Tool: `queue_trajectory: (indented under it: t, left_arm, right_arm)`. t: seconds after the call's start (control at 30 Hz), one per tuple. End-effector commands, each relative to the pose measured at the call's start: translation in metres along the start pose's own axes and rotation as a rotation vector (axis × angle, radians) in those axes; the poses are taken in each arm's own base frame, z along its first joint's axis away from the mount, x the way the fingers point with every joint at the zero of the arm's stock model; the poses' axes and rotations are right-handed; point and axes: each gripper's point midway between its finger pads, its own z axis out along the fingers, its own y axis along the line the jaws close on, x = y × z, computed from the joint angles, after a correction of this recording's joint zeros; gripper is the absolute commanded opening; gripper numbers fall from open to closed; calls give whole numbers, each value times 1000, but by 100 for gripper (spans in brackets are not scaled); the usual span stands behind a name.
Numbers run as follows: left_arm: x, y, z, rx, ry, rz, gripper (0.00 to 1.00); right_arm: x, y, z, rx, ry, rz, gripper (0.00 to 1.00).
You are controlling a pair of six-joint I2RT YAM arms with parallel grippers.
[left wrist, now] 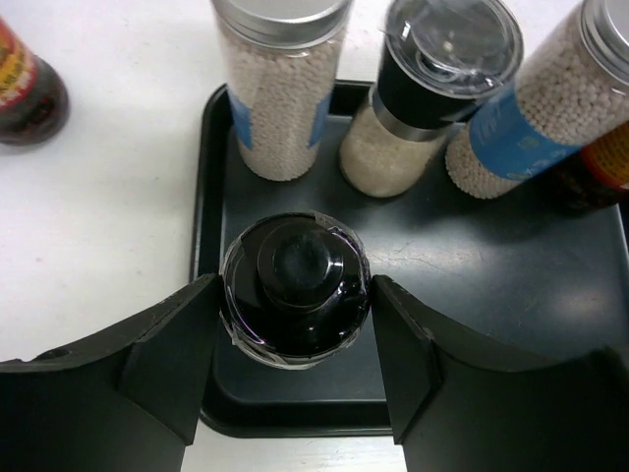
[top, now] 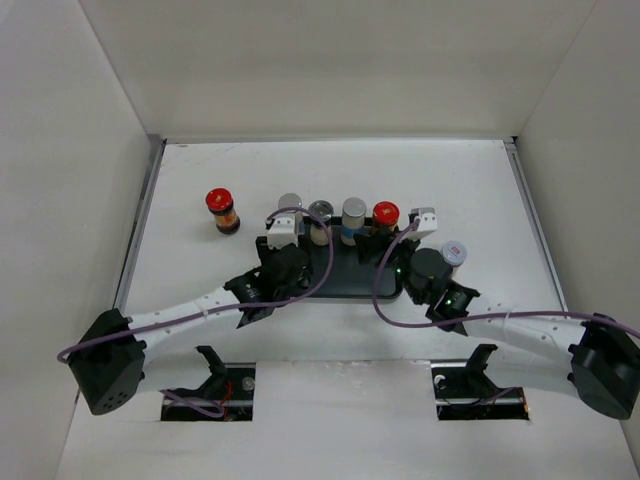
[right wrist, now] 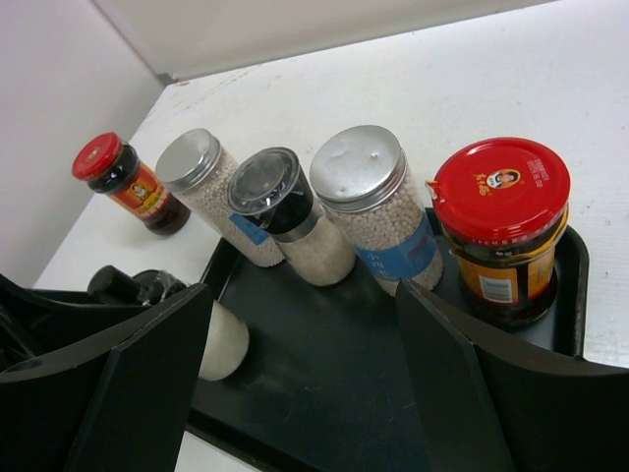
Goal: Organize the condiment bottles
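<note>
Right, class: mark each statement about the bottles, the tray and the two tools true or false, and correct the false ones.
1. The left tool is shut on a black-topped grinder over the tray. True.
2. The right tool grips the red-capped jar. False: its jaws stand open, holding nothing.
3. Both red-capped jars are on the tray. False: the other red-capped jar stands on the table, left of the tray.
4. Four bottles line the tray's far edge. True: a silver-capped shaker, a clear-lidded grinder, a second silver-capped shaker and the red-capped jar.
</note>
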Motion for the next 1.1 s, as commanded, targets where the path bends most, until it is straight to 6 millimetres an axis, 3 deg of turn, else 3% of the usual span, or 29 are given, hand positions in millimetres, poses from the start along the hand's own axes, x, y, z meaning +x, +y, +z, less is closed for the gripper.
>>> queue_trajectory:
  t: [0.0,0.13,0.27,0.33,0.47,0.6,0.7,0.8,0.93,1.07]
  left_arm:
    - [-35,-19,1,24,-124,-117,38]
    - [-17,-18,2,13,-99,-92,39]
    - [1,-15,8,-14,-74,-79,48]
    - [4,-16,6,-6,-71,-77,57]
    - [-14,-14,-3,-13,-125,-116,83]
    - [-49,-2,-18,-25,-209,-181,87]
    - [-77,23,-23,-76,-274,-239,88]
    - [-97,55,-15,-149,-295,-271,92]
    - [-116,100,16,-237,-265,-309,93]
    - [-118,133,53,-284,-176,-321,93]
  right_arm:
    - [-16,1,0,-5,-61,39,82]
    - [-17,-1,0,1,-62,40,82]
    - [-19,-6,0,9,-69,42,82]
    - [-20,-6,0,13,-68,43,82]
    - [-21,-8,-1,16,-74,44,82]
    - [-19,-9,1,23,-66,37,82]
    - [-19,-11,1,28,-66,39,83]
    - [-18,-11,1,28,-63,40,84]
    - [-21,-10,0,18,-84,52,89]
    - [-20,-9,1,19,-77,42,94]
